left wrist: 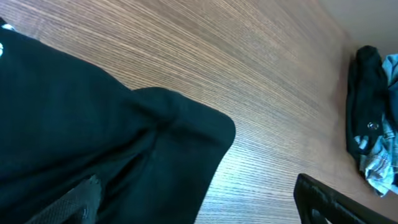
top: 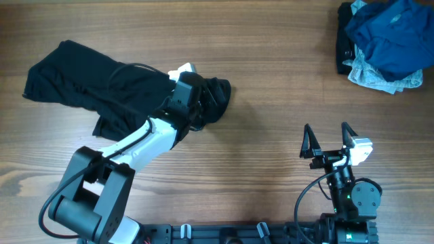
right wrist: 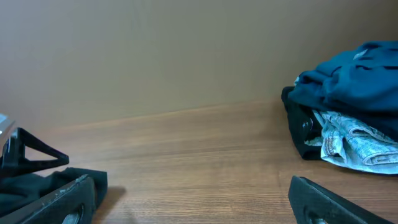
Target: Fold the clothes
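A black garment [top: 81, 81] lies crumpled across the left of the table. My left gripper [top: 202, 95] is low over its bunched right end. In the left wrist view the jaws [left wrist: 196, 186] are wide open. The black cloth [left wrist: 93, 137] lies under the left finger and fills part of the gap, while the right finger is over bare wood. My right gripper [top: 326, 129] is open and empty over bare table at the front right; the right wrist view shows its jaws [right wrist: 193, 183] with only wood between them.
A pile of clothes [top: 386, 37], blue on top with black and a pale printed piece beneath, sits at the back right corner. It also shows in the right wrist view [right wrist: 348, 106] and the left wrist view [left wrist: 373, 124]. Bare wooden table [top: 271, 81] lies between the garments.
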`<state>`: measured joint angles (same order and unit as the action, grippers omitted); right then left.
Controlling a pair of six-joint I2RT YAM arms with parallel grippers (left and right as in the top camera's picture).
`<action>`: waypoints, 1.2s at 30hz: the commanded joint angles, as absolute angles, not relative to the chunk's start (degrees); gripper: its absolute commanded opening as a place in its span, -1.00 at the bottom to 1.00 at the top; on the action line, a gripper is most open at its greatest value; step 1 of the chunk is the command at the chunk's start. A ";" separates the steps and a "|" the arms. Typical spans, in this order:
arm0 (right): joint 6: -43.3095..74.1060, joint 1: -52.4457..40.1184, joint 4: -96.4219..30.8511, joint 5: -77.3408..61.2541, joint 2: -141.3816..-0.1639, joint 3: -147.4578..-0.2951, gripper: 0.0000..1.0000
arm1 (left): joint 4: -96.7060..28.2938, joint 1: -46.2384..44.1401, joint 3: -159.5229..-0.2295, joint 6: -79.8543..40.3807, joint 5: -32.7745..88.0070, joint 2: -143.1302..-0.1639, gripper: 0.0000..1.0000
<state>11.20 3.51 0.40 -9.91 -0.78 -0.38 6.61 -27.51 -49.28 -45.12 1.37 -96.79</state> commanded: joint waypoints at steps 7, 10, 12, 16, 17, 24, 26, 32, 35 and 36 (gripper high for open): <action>10.52 3.33 0.64 -8.75 -0.43 -0.30 0.99 | -24.29 -18.90 -49.95 -39.68 -12.67 -70.63 0.99; 10.50 3.33 0.67 -8.75 -0.43 -0.30 0.99 | -41.76 -9.80 -49.93 -46.81 -12.73 -67.09 1.00; 10.52 3.33 0.64 -8.78 -0.43 -0.30 1.00 | -47.11 -5.15 -49.74 -46.72 -12.73 -69.10 0.92; 10.52 3.33 0.64 -8.75 -0.43 -0.30 0.99 | -44.23 2.50 -49.74 -40.62 -4.01 -74.91 0.90; 10.52 3.33 0.64 -8.75 -0.43 -0.30 1.00 | -43.27 3.40 -49.74 -39.18 0.82 -77.41 0.90; 10.52 3.33 0.64 -8.78 -0.43 -0.30 0.99 | -38.37 3.44 -49.74 -36.40 11.33 -89.30 0.87; 10.52 3.33 0.67 -8.75 -0.43 -0.30 1.00 | -38.28 3.44 -49.74 -36.40 11.35 -90.83 0.81; 10.52 3.33 0.64 -8.75 -0.43 -0.30 1.00 | -35.73 3.44 -49.74 -36.21 11.55 -92.07 0.52; 10.55 3.33 0.64 -8.75 -0.43 -0.30 1.00 | -35.77 3.44 -49.74 -36.18 12.40 -92.05 0.25; 10.52 3.33 0.67 -8.75 -0.43 -0.30 0.99 | -35.77 3.44 -49.74 -36.21 12.40 -92.05 0.22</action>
